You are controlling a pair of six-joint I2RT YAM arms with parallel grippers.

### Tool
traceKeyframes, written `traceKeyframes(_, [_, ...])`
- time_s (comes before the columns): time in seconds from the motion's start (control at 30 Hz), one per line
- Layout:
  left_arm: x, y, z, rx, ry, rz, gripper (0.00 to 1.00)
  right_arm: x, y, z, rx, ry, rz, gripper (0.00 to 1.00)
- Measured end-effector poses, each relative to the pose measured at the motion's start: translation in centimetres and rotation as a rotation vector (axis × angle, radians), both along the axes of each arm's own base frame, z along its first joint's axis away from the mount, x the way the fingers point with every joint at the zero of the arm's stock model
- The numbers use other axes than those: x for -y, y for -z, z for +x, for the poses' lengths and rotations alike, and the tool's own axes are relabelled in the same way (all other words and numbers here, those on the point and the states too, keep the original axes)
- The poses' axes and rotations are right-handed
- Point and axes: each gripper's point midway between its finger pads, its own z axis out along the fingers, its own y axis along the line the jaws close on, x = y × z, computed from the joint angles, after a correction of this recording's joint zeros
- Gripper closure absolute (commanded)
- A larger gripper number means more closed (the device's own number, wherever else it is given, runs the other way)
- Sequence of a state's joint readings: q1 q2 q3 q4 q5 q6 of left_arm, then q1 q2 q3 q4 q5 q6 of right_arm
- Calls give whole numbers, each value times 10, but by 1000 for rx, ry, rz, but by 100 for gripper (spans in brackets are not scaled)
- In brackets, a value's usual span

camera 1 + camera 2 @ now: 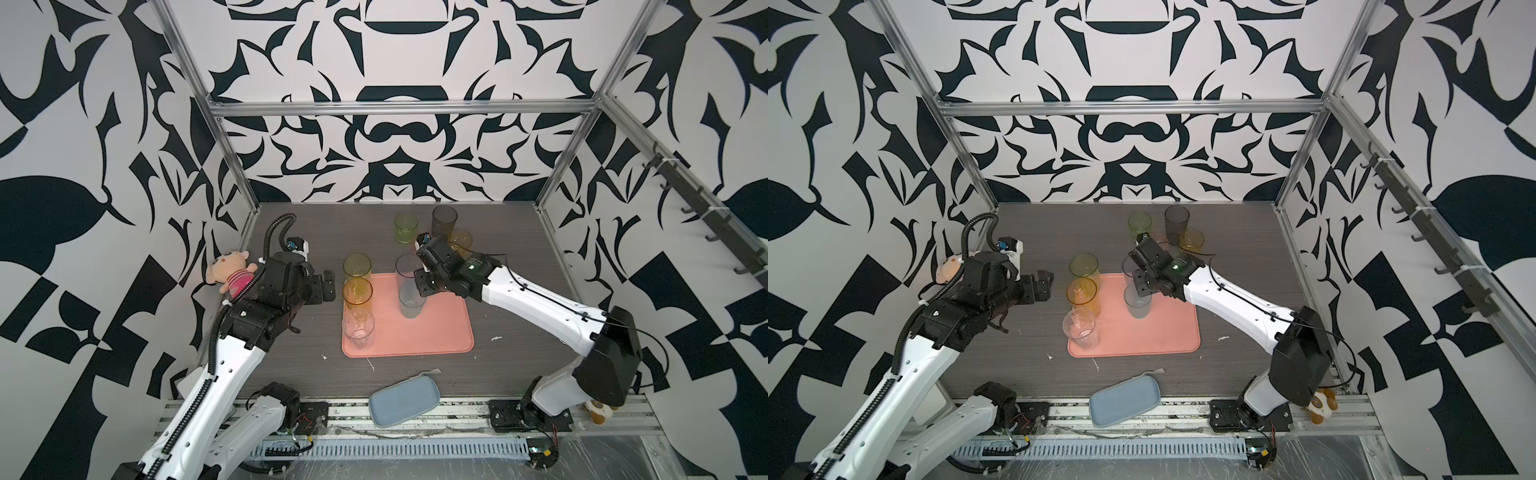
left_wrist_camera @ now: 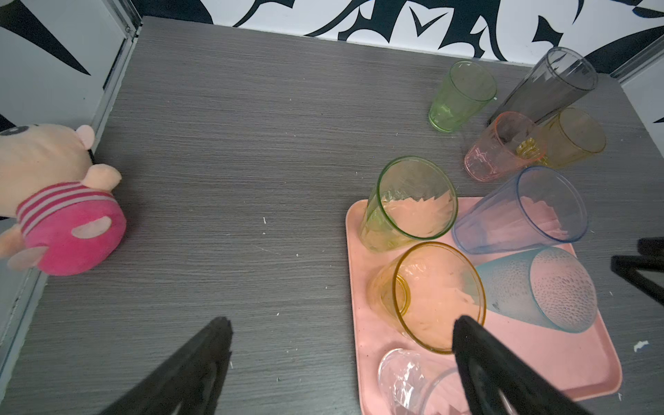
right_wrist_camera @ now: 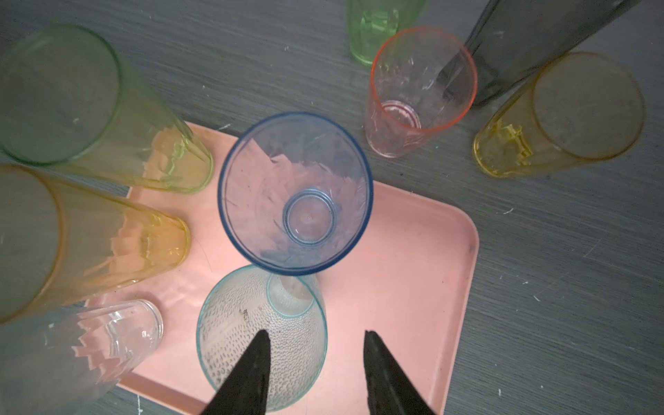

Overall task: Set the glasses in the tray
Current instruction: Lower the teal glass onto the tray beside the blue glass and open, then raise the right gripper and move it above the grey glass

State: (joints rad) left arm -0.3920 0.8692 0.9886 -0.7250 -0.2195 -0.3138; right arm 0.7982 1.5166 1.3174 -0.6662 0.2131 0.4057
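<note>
R gripper [image 3: 315, 332] straddles teal glass [image 3: 230, 323] wall (on tray [image 3: 413, 269]).

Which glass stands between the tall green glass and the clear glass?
The amber glass stands between the tall green glass and the clear glass, in a row along the tray edge. Both top views show it.

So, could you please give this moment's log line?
tray: five glasses; table: four glasses; left gripper: open; right gripper: open over teal glass

Left gripper [image 1: 329, 285] hovers on the left, jaws spread wide. Right gripper [image 3: 317, 334] points down mid-scene, jaws parted.
</note>
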Motion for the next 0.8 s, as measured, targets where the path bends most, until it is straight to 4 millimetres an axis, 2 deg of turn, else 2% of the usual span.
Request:
traceKeyframes(0.23, [0, 0, 0, 0, 0, 0, 0, 6, -21, 11, 54, 9, 1, 57])
traceKeyframes(0.43, [0, 0, 0, 0, 0, 0, 0, 16, -42, 29, 109, 41, 9, 57])
traceKeyframes(0.63, [0, 0, 0, 0, 0, 0, 1, 40, -62, 62, 180, 123, 29, 56])
traceKeyframes(0.8, [0, 0, 0, 0, -1, 0, 0, 68, -72, 96, 238, 222, 43, 50])
